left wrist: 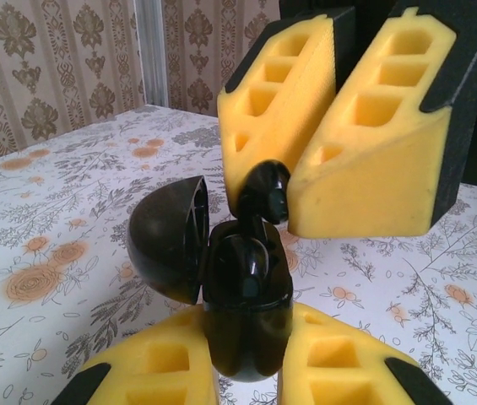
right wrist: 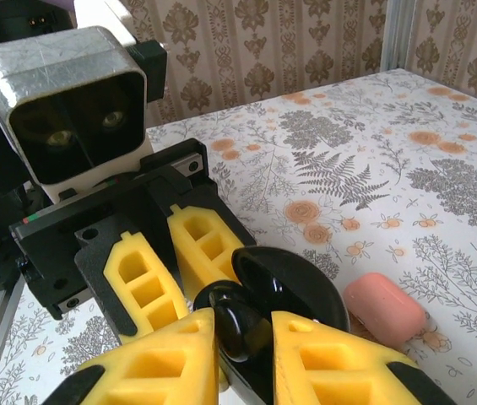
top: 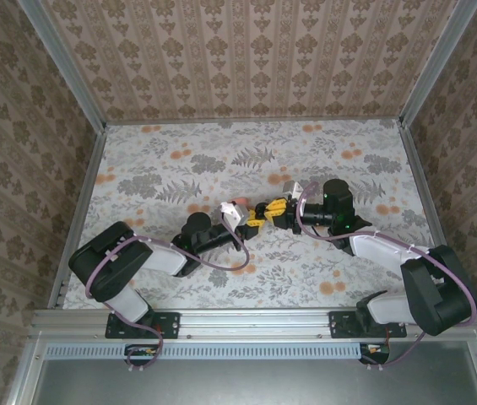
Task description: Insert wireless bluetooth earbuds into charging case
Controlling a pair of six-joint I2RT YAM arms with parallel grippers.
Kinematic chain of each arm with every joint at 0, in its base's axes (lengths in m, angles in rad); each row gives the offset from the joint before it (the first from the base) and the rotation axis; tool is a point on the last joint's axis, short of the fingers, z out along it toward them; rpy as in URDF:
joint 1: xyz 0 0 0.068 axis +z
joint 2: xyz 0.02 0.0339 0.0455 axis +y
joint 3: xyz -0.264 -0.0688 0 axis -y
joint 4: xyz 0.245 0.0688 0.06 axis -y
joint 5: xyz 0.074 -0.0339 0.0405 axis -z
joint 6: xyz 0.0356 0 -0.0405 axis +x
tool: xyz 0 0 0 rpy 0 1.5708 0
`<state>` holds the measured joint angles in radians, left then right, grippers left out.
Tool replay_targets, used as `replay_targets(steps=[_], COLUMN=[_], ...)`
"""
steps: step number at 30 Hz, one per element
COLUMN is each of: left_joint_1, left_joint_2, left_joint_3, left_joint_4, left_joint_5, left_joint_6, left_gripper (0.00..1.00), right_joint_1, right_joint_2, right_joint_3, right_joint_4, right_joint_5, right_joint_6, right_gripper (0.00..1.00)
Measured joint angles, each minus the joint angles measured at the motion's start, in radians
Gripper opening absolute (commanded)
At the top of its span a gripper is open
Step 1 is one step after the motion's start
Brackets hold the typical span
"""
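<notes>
The glossy black egg-shaped plastic charging case (left wrist: 246, 329), lid hinged open, is clamped upright in the left fingers (left wrist: 149, 367). Just above its mouth the right fingers (left wrist: 373, 160) pinch one small glossy black plastic earbud (left wrist: 263, 192). The bud looks light, rigid and slippery, so it is probably best gripped across its bulb and pressed in gently. Counted: one case, one held earbud, perhaps a second seated inside, and one salmon-pink rounded plastic piece (right wrist: 386, 308) on the floral bench (right wrist: 373, 169) beside the case.

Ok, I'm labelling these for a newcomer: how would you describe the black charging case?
At the middle of the table, the left tool clamps a glossy black case. Its lid hangs open, unlike the closed pink case lying nearby.
</notes>
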<state>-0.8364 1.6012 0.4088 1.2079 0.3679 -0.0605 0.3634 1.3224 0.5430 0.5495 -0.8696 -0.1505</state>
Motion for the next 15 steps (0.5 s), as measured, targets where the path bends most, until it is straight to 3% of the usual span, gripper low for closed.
replay_targets(steps=[15], left_joint_1=[0.000], left_joint_2=[-0.009], left_joint_3=[-0.003], left_joint_4=[-0.003], left_joint_5=[-0.005], left_joint_6=[0.000], left_gripper=[0.13], right_joint_1=[0.000], right_joint_2=[-0.004], right_joint_3=[0.000], right_joint_4=[-0.026], right_joint_5=[0.001], right_joint_6=[-0.006], right_gripper=[0.34])
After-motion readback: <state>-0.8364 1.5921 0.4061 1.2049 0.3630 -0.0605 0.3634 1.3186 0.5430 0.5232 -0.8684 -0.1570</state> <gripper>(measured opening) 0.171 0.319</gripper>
